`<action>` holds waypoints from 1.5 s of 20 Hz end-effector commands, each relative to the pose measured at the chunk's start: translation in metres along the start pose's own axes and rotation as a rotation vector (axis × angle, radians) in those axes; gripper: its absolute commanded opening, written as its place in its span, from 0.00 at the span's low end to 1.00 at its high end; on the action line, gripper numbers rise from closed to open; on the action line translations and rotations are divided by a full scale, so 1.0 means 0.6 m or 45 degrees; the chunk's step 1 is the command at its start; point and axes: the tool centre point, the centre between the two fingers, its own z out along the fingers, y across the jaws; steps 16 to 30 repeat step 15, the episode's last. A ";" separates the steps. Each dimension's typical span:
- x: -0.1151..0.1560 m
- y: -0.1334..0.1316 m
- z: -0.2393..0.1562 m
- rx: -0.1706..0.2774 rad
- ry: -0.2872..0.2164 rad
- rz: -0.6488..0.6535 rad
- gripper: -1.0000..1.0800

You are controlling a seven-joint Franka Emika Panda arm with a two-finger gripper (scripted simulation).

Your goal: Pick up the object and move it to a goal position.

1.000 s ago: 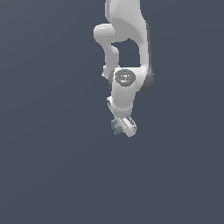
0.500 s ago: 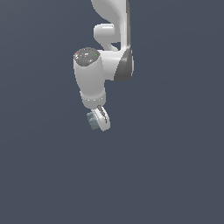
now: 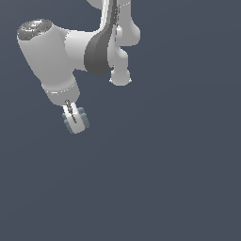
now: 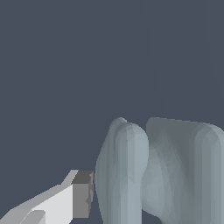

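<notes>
A: Where is the object (image 3: 78,118)?

B: You have it at the tip of the gripper (image 3: 74,117), clear of the dark grey ground (image 3: 164,179) in the exterior view. It is pale grey-blue and ribbed, and sticks out on both sides of the white finger.

A: And up close?

B: In the wrist view the object (image 4: 162,170) fills the frame's lower half: two rounded lobes with a notch between them. One fingertip (image 4: 81,194), white with a dark grey pad, sits just beside the nearer lobe. The other finger is hidden.

A: Is the claw closed?

B: Pinched on the object, as far as you can see.

A: The arm?

B: The white arm (image 3: 52,52) reaches in from the exterior view's top middle. No desk edge or corner shows in either view.
</notes>
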 end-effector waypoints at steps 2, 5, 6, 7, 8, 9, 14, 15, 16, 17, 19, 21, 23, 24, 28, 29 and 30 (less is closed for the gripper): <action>0.041 0.014 -0.028 -0.001 -0.001 -0.003 0.00; 0.064 0.022 -0.044 -0.001 0.000 -0.003 0.00; 0.070 0.023 -0.048 -0.001 0.000 -0.003 0.00; 0.076 0.025 -0.052 -0.001 0.000 -0.003 0.00; 0.080 0.026 -0.055 -0.001 0.000 -0.003 0.00; 0.084 0.027 -0.058 -0.001 0.000 -0.003 0.00; 0.095 0.030 -0.064 -0.001 0.000 -0.003 0.00; 0.095 0.030 -0.065 -0.001 0.000 -0.003 0.00; 0.095 0.030 -0.065 -0.001 0.000 -0.003 0.00; 0.095 0.030 -0.065 -0.001 0.000 -0.003 0.00; 0.095 0.030 -0.065 -0.001 0.000 -0.003 0.00; 0.095 0.030 -0.065 -0.001 0.000 -0.003 0.00; 0.095 0.030 -0.065 -0.001 0.000 -0.003 0.00; 0.095 0.030 -0.065 -0.001 0.000 -0.003 0.00; 0.095 0.030 -0.065 -0.001 0.000 -0.003 0.00; 0.095 0.030 -0.065 -0.001 0.000 -0.003 0.00; 0.095 0.030 -0.065 -0.001 0.000 -0.003 0.00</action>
